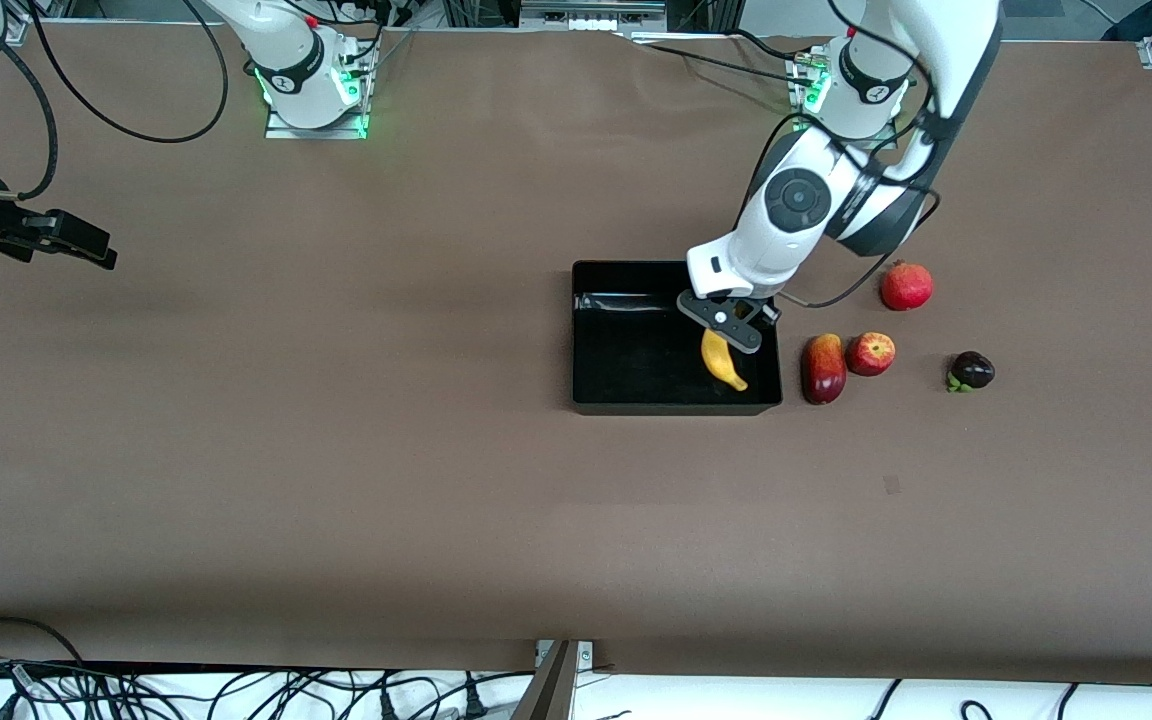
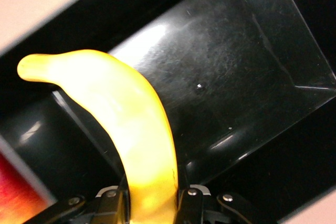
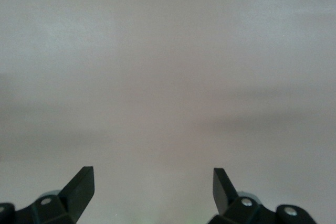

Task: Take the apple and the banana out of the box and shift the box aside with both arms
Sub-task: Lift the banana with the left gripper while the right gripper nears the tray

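The left gripper (image 1: 733, 330) is over the black box (image 1: 596, 385), jaws clamped on the banana (image 1: 723, 362), which curves out past the fingertips and perhaps hangs just above the floor. The apple (image 1: 871, 353) lies outside, beside the mango (image 1: 823, 368). The right gripper (image 3: 152, 187) waits with jaws spread over bare table (image 3: 168, 77).

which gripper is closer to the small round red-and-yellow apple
Left. The left gripper is over the glossy black tray beside the small round red-and-yellow apple, shut on the curved yellow banana. The right gripper waits, open, at the right arm's end.
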